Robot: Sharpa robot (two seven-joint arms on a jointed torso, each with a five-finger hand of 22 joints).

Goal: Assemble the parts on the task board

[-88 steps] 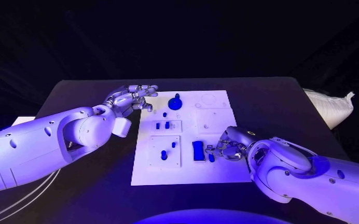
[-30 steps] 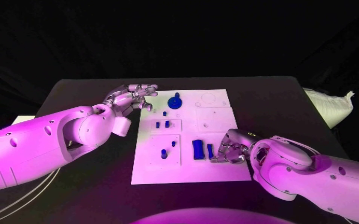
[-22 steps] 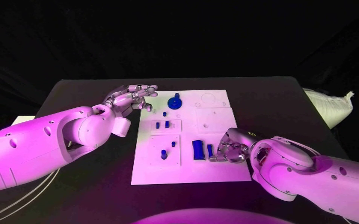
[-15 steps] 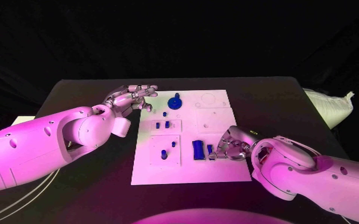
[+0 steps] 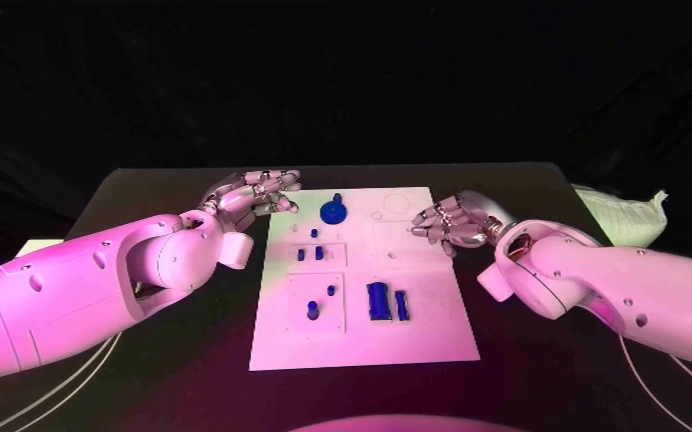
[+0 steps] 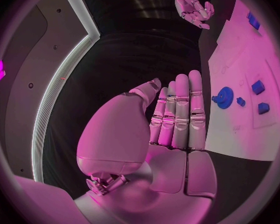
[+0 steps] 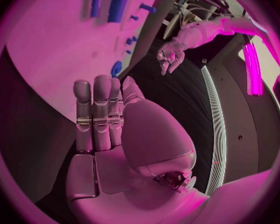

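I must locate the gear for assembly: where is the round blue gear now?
In the head view, the blue gear sits at the task board's far end, left of centre, nearest the left hand.

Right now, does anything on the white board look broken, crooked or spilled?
Nothing stands out. The blue parts lie or stand tidily on the task board, with the gear near its far edge. The left hand and right hand hover at the board's sides, holding nothing.

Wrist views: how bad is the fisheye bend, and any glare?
Left wrist view: task board edge bows, a bright strip curves beside the left hand. Right wrist view: board edge bows too, a glaring magenta bar near the rim. Head view: board edges straight, no glare.
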